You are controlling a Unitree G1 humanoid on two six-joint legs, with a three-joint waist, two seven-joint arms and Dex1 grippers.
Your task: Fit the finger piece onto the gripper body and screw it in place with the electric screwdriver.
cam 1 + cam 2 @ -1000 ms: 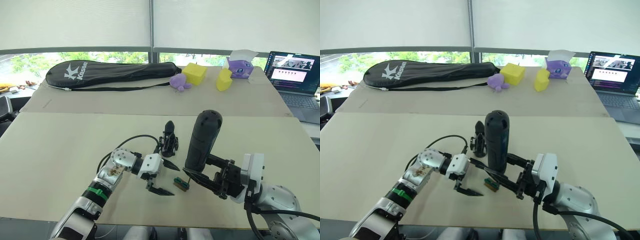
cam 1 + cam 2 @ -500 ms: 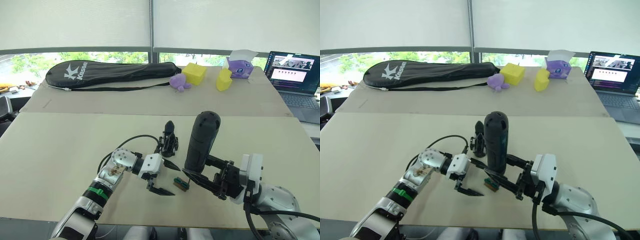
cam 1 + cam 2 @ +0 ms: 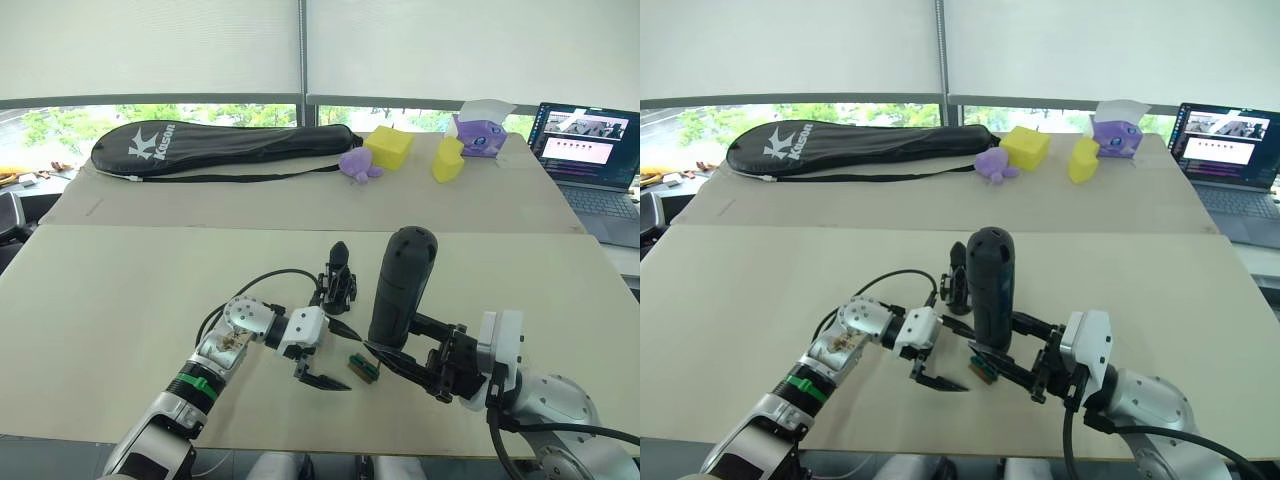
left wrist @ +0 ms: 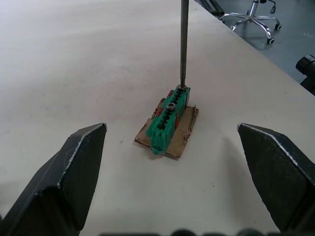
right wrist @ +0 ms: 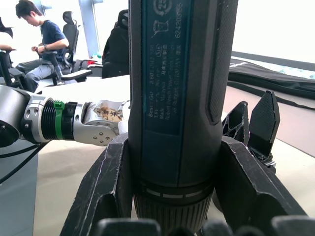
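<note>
The electric screwdriver [image 3: 401,283] stands upright over the table, my right gripper [image 3: 392,352] shut on its lower body. Its thin bit [image 4: 183,44] points down and its tip touches the far end of a small green block [image 4: 170,117] on a brown base. My left gripper [image 3: 340,357] stands open just left of that block [image 3: 362,367], one finger to each side of it and neither touching. The black gripper body [image 3: 339,279] stands behind my left gripper with its two fingers pointing up. A separate finger piece is out of view.
Along the far table lie a black racket bag [image 3: 220,146], a purple toy [image 3: 358,164], two yellow blocks [image 3: 389,147], and a purple box [image 3: 478,131]. A laptop [image 3: 588,150] sits at the far right. A person sits in the background [image 5: 43,37].
The screwdriver and my right gripper have edged slightly left and lower toward the green block. My left gripper has stayed open in place.
</note>
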